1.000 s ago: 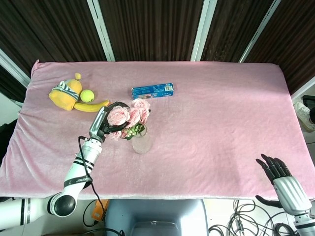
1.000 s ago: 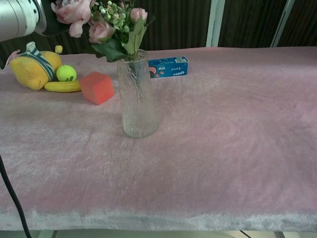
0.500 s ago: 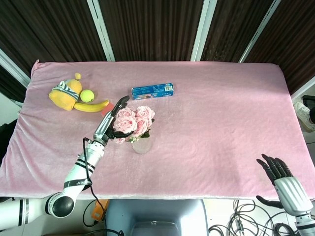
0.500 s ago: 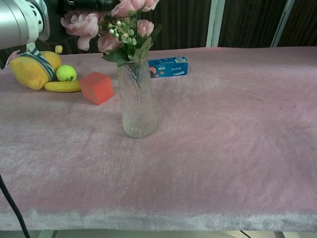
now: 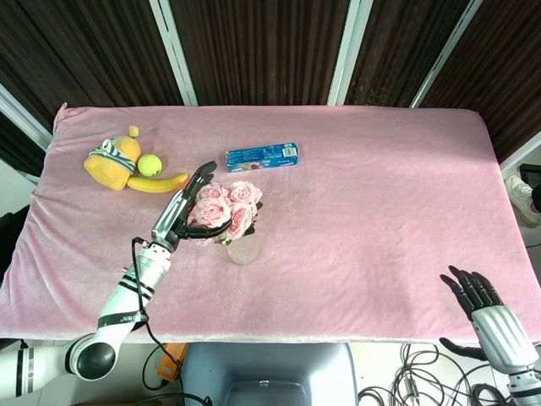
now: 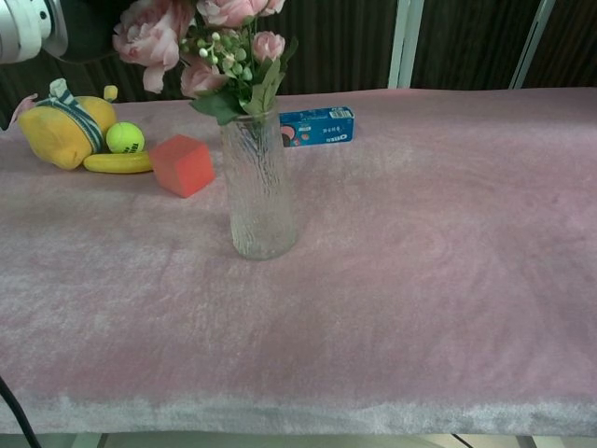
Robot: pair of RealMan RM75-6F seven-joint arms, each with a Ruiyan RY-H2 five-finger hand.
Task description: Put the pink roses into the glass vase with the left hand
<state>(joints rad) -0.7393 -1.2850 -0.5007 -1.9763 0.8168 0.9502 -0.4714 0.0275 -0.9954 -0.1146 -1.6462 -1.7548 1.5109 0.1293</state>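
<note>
The pink roses (image 5: pixel 228 205) stand with their stems in the glass vase (image 5: pixel 243 250) near the table's middle left. In the chest view the roses (image 6: pixel 219 42) rise out of the upright vase (image 6: pixel 258 191). My left hand (image 5: pixel 183 213) is just left of the blooms with its fingers spread and nothing in it; whether a fingertip still touches a bloom is unclear. Only its silver wrist (image 6: pixel 23 23) shows in the chest view. My right hand (image 5: pixel 475 290) hangs past the table's near right corner, fingers spread and holding nothing.
At the far left of the pink cloth (image 5: pixel 380 194) lie a yellow plush toy (image 5: pixel 110 161), a tennis ball (image 5: pixel 150 164) and a banana (image 5: pixel 158 183). An orange-red cube (image 6: pixel 182 165) sits left of the vase. Behind it lies a blue snack box (image 5: pixel 262 156).
My left hand has let go of the roses and spread its fingers. The roses have settled lower and more upright in the vase.
</note>
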